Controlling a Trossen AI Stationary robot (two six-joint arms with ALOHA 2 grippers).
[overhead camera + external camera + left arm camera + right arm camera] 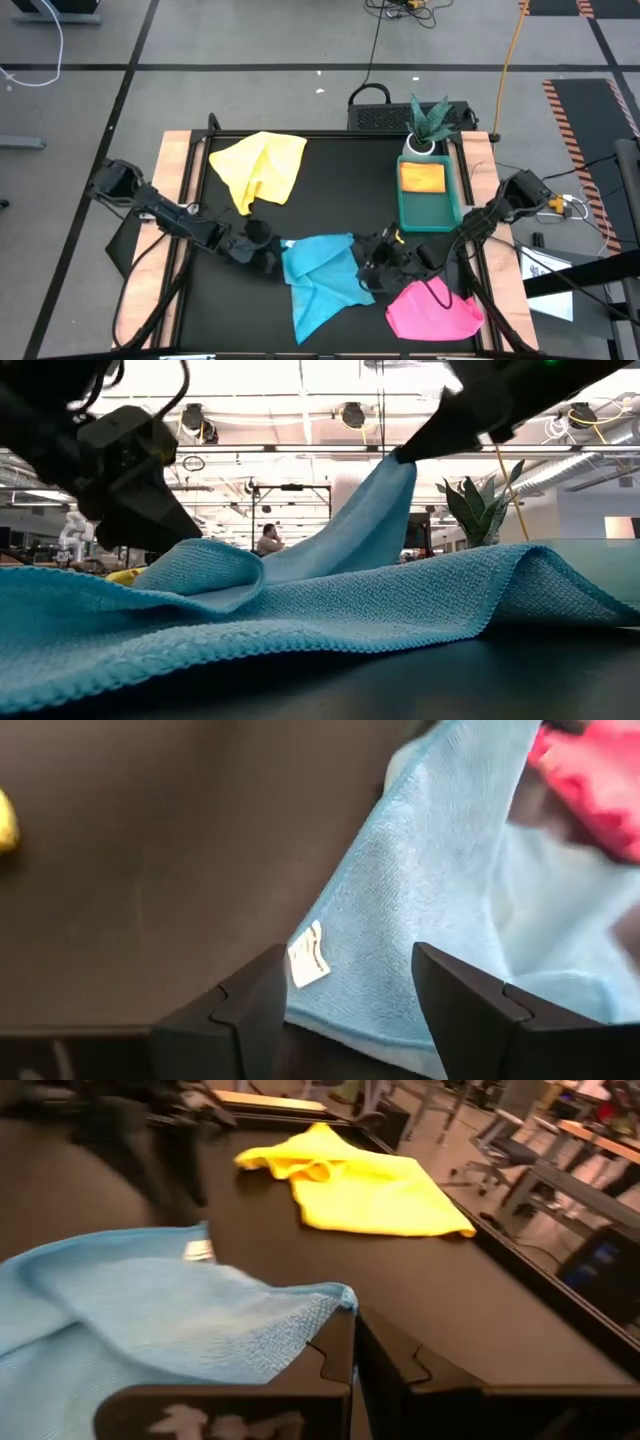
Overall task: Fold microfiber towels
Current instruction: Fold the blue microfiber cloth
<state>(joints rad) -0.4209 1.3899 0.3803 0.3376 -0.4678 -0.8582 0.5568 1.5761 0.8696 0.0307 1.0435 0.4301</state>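
A rumpled light blue microfiber towel (322,277) lies at the black table's (330,190) near edge, its length running toward that edge. The right gripper (372,268) pinches the towel's right corner (335,1302) shut, lifting it. The left gripper (345,995), fingers spread and empty, sits at the towel's left edge.

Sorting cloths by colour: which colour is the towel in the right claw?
Light blue microfiber towel, clearest in the right wrist view.
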